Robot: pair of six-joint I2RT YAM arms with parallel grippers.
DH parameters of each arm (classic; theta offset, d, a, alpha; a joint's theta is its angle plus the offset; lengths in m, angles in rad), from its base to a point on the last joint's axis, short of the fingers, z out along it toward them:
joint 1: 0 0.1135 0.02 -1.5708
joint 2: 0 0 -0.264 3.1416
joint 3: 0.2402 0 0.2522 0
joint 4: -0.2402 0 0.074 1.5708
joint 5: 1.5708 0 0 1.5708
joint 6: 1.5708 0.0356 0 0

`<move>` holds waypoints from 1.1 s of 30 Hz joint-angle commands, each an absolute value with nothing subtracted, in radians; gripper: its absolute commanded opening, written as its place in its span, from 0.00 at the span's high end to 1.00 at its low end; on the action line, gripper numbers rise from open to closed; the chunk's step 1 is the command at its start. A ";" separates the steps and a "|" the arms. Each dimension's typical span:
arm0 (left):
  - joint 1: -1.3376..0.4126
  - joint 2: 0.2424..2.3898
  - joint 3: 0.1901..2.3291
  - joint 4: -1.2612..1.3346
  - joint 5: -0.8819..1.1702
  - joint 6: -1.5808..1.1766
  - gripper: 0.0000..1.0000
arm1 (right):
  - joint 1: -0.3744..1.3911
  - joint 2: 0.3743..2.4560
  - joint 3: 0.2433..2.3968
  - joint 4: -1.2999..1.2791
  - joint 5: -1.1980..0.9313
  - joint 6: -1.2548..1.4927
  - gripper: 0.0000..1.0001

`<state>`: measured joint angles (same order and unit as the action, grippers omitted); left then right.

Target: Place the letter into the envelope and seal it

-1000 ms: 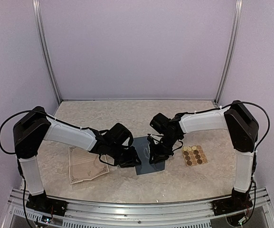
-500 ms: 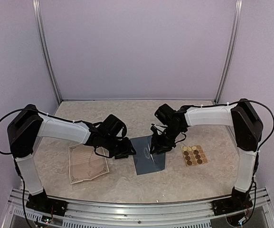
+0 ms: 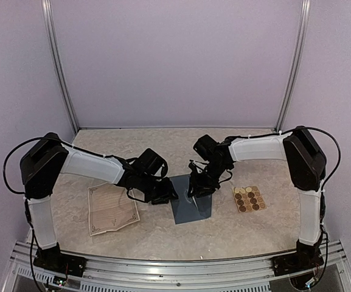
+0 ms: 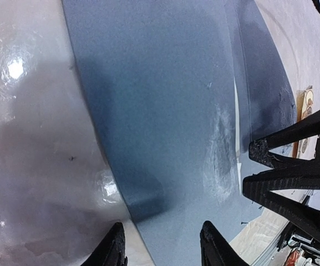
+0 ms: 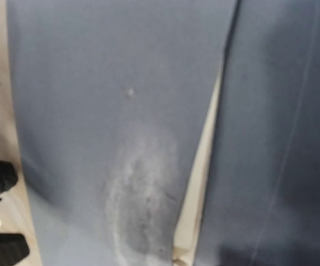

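Opening slate-blue paper envelope [image 3: 192, 212].
My left fingers [image 4: 112, 252] spread (right fingers [image 4: 293, 188]: partly open); unpinned, a pull could skid it across surface [image 3: 163, 146].

The left arm [image 3: 93, 167] and right arm [image 3: 257, 149] reach inward toward each other, wrists pitched down. The left gripper [image 4: 162, 246] has its fingers spread apart — the right gripper [image 3: 193, 190], close opposite, shows fingers partly open.

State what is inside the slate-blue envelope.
Only a thin cream strip shows through a gap in the envelope; lining or paper, I cannot tell. Blue paper covers the rest of the inside. The ornate-bordered letter lies outside, on the table.
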<state>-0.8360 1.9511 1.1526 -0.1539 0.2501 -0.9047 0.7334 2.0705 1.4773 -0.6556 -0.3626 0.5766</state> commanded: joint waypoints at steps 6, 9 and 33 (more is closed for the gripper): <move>-0.827 2.001 1.170 -0.130 0.275 -0.886 0.57 | 0.731 2.120 1.513 -0.652 -0.396 0.563 0.63; -0.827 2.011 1.176 -0.124 0.285 -0.886 0.57 | 0.731 2.134 1.523 -0.656 -0.406 0.559 0.63; -0.787 1.787 1.167 -0.258 0.104 -0.860 0.48 | 0.694 2.033 1.568 -0.704 -0.338 0.554 0.54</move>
